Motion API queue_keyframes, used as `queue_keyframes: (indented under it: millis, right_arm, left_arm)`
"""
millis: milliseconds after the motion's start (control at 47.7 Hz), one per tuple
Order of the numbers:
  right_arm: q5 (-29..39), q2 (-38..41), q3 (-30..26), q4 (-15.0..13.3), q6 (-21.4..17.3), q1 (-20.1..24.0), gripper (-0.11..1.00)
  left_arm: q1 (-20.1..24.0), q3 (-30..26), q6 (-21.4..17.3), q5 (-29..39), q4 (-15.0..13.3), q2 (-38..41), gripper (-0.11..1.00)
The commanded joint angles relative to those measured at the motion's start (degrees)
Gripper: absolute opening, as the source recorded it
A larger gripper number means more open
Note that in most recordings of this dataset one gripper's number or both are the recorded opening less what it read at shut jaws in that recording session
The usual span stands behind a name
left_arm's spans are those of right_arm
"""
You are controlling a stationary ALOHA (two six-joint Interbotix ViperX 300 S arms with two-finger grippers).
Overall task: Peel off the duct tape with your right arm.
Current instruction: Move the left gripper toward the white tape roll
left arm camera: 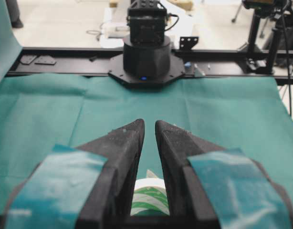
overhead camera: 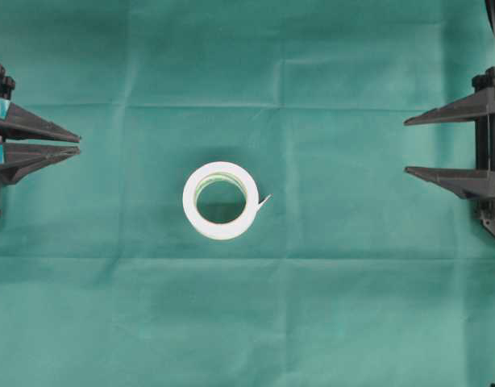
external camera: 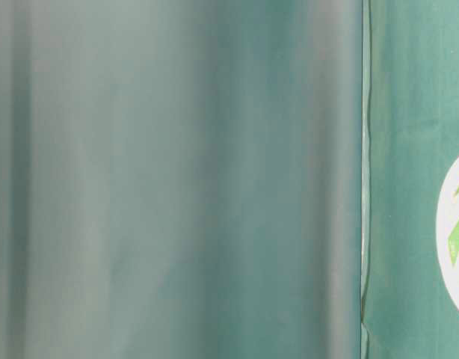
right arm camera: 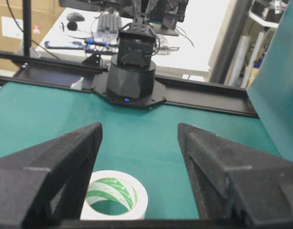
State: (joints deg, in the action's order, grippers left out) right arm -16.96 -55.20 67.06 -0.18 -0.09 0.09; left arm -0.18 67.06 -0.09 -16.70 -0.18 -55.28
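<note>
Green cloth (overhead camera: 328, 306) spread over the whole tabletop, creased in a grid. Left tool (overhead camera: 76, 144) parked at the left edge of the overhead view, fingers nearly together with a slim gap between the tips, gripping nothing. Right tool (overhead camera: 409, 146) parked at the right edge, fingers apart, empty. Duct tape (overhead camera: 220, 201) lying flat mid-cloth between both, well apart from each, loose strip end (overhead camera: 264, 201) poking out toward the right tool.
</note>
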Motion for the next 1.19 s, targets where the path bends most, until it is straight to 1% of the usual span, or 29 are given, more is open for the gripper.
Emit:
queue_keyframes:
  millis: [0,21,42,105,147,210,272,461,545,608,671,713,734,817,859,880,943,1006,1048,1174]
  right_arm:
    - [-0.4,0.3,0.1,0.4,-0.5,-0.5,0.24]
    - [-0.4,0.3,0.2,0.3,-0.6,-0.5,0.24]
    - [-0.3,0.3,0.4,0.4,-0.7,-0.5,0.21]
    - [-0.1,0.3,0.7,0.2,-0.9,-0.5,0.08]
    - [0.0,0.3,1.0,0.1,-1.0,-0.5,0.02]
    - [0.2,0.4,1.2,0.0,-1.0,-0.5,-0.06]
    - [0.3,0.5,1.5,-0.2,-1.0,-0.5,-0.09]
    - [0.3,0.7,1.2,-0.2,-1.1,-0.5,-0.09]
    - [0.3,0.7,1.2,-0.2,-1.1,-0.5,-0.03]
    - [0.3,0.8,1.3,-0.2,-1.1,-0.5,0.05]
    - [0.3,0.8,1.5,-0.2,-1.1,-0.5,0.18]
    - [0.3,0.8,1.4,-0.2,-1.1,-0.5,0.28]
    - [0.3,0.8,1.4,-0.2,-1.1,-0.5,0.35]
    - [0.3,0.9,1.5,-0.2,-1.1,-0.5,0.63]
    - [0.3,1.0,1.4,-0.2,-1.1,-0.5,0.77]
    - [0.3,1.0,1.5,-0.2,-1.1,-0.5,0.79]
    - [0.3,1.2,1.5,-0.2,-1.1,-0.5,0.77]
    - [0.0,1.5,1.4,-0.2,-1.1,-0.5,0.77]
    - [0.0,1.9,1.4,-0.2,-1.1,-0.5,0.77]
    - [-0.1,3.1,0.9,-0.2,-1.0,-0.5,0.77]
  left_arm:
    - [-0.1,0.3,-0.2,-0.8,-0.6,0.2,0.24]
    - [-0.2,0.4,-0.2,-0.9,-0.6,0.3,0.24]
    - [-0.2,0.4,-0.2,-0.9,-0.6,0.2,0.21]
    - [-0.2,0.4,0.1,-0.9,-0.6,0.4,0.09]
    - [-0.4,0.4,0.2,-0.9,-0.7,0.5,0.03]
    - [-0.4,0.5,0.2,-0.9,-0.7,0.7,0.0]
    - [-0.4,0.7,0.2,-0.9,-0.7,0.8,0.0]
    - [-0.4,1.1,0.3,-1.0,-0.7,0.8,0.01]
    - [-0.4,1.1,0.3,-1.3,-0.7,0.9,0.01]
    - [-0.4,1.1,0.3,-1.7,-0.7,0.9,0.01]
    - [-0.4,1.1,0.0,-2.5,-0.7,0.9,0.1]
    - [-0.4,1.1,-0.2,-2.9,-0.7,0.9,0.18]
    - [-0.4,1.1,-0.2,-3.0,-0.7,0.9,0.23]
    - [-0.4,1.1,-0.3,-3.1,-0.7,0.9,0.48]
    - [-0.4,1.1,-0.2,-3.2,-0.7,1.1,0.66]
    - [-0.4,1.1,-0.2,-3.1,-0.7,1.1,0.72]
    - [-0.4,1.0,-0.1,-3.2,-0.7,2.0,0.87]
    - [-0.4,0.4,0.0,-3.3,-0.7,3.5,0.97]
    - [-0.4,-0.1,0.0,-3.3,-0.7,4.8,0.99]
    - [-0.4,-2.8,-0.2,-3.7,-0.7,10.3,0.99]
